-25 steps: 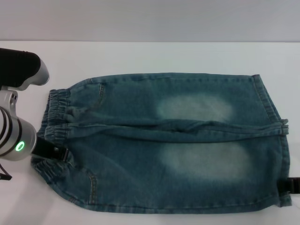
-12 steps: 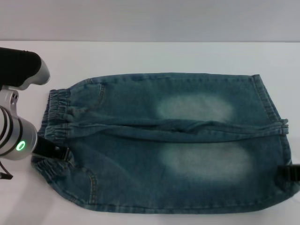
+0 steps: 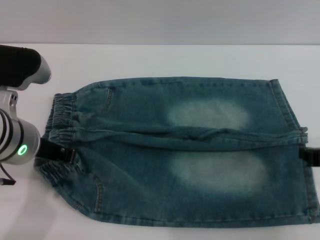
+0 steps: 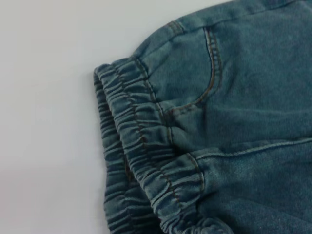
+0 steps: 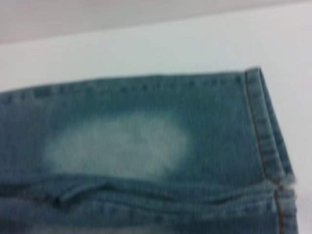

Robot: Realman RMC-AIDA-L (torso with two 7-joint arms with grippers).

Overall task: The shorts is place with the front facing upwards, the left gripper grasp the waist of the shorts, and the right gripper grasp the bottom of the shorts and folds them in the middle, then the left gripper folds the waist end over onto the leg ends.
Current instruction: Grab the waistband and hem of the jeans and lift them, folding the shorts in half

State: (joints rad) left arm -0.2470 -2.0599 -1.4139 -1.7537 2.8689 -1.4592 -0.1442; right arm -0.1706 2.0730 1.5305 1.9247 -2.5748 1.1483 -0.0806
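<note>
The shorts (image 3: 180,150) lie flat, front up, on the white table (image 3: 175,60). The right gripper (image 3: 312,156) has moved up along the hems (image 3: 305,165) toward the middle seam; its jaws I cannot tell. The left gripper (image 3: 55,152) stays at the waist (image 3: 62,127) and seems to pinch it, so the fold can begin soon.

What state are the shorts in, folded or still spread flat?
Spread flat. In the head view the shorts lie front up, both faded thighs side by side, waistband left, leg hems right, no layer doubled over.
</note>
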